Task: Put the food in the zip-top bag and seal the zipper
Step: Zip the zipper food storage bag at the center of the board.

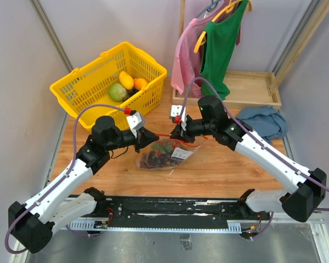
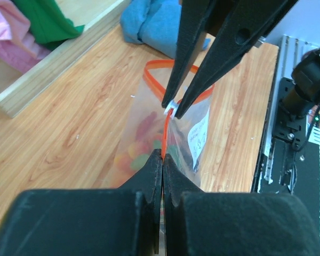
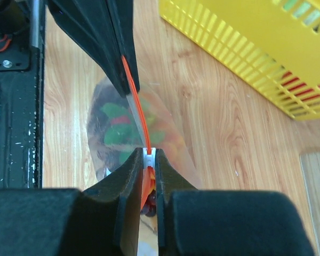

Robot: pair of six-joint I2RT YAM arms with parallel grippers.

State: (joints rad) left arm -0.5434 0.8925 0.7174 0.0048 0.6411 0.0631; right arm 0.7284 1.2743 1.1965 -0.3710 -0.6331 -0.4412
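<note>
Your left gripper (image 2: 162, 156) is clamped shut on the zipper (image 2: 166, 130), and your right gripper (image 3: 150, 154) pinches the same red-orange strip just a little farther along. The strip runs taut between the two tips. Below them the zip-top bag (image 1: 178, 155) hangs above the wooden table (image 1: 225, 170), mid-table between your arms, with the food (image 1: 153, 158) inside. The yellow basket (image 1: 93, 90) stands well behind, left.
</note>
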